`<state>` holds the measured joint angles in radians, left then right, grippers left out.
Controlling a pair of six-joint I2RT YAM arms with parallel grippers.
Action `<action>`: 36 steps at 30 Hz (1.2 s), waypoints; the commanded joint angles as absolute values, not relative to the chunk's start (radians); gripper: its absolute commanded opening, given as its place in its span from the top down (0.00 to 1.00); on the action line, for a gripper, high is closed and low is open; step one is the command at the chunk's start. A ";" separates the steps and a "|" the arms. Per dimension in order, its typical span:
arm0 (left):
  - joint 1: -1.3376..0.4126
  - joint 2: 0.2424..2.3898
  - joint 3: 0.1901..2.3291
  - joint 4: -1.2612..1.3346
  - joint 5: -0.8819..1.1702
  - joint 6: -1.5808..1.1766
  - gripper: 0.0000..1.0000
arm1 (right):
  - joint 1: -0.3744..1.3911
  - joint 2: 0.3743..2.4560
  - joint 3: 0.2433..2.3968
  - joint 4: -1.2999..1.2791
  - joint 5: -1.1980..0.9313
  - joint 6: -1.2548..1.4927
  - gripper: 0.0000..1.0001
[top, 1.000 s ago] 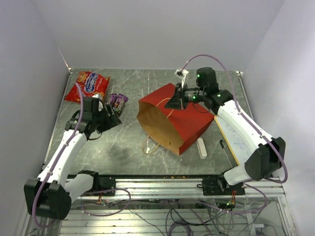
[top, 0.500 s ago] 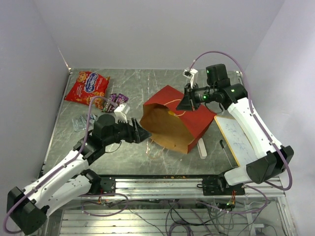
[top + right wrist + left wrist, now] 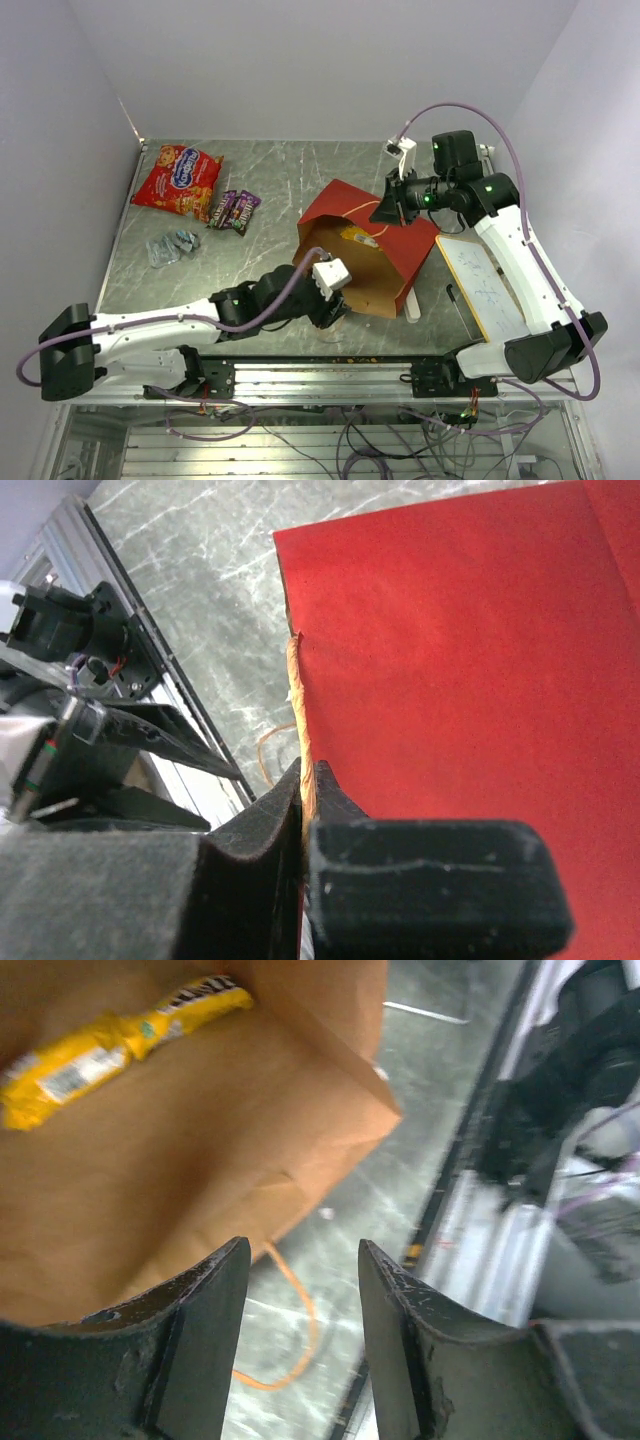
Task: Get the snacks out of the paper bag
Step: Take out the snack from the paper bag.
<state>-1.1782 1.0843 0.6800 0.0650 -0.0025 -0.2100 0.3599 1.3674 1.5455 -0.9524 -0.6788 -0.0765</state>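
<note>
The red paper bag (image 3: 385,235) lies tilted, its brown mouth facing the near left. My right gripper (image 3: 388,210) is shut on the bag's tan handle (image 3: 298,695), holding that side up; the red outside (image 3: 450,650) fills the right wrist view. My left gripper (image 3: 335,312) is open and empty at the bag's mouth (image 3: 200,1150). A yellow pack (image 3: 115,1035) lies inside on the brown paper. A tan loop handle (image 3: 300,1330) lies on the table between my left fingers. A red-orange chip bag (image 3: 178,178), purple candy packs (image 3: 233,210) and a clear wrapper (image 3: 172,246) lie at the far left.
A small whiteboard (image 3: 485,285), a white eraser (image 3: 411,302) and a pen (image 3: 458,300) lie right of the bag. Walls close the table on the left, back and right. The metal rail (image 3: 330,370) runs along the near edge.
My left arm has swung from just left of the bag, by the snacks, to the bag's mouth. My right gripper has carried the bag's handle a little right and up.
</note>
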 commanded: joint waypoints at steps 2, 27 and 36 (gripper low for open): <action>-1.198 1.206 0.733 0.212 -0.223 0.196 0.43 | 0.351 1.345 1.567 -0.856 -0.700 -0.015 1.00; -0.997 1.894 1.055 0.517 -0.157 0.726 0.43 | 0.327 1.477 1.735 -0.947 -0.875 -0.106 1.00; -0.945 2.014 1.187 0.406 -0.046 0.774 0.34 | 0.328 1.488 1.746 -0.933 -0.914 -0.095 1.00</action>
<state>-0.9722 1.9808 1.1336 0.4370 -0.1322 0.7422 0.3344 1.4803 1.7077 -0.9329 -0.8803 -0.0906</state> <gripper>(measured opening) 0.647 0.004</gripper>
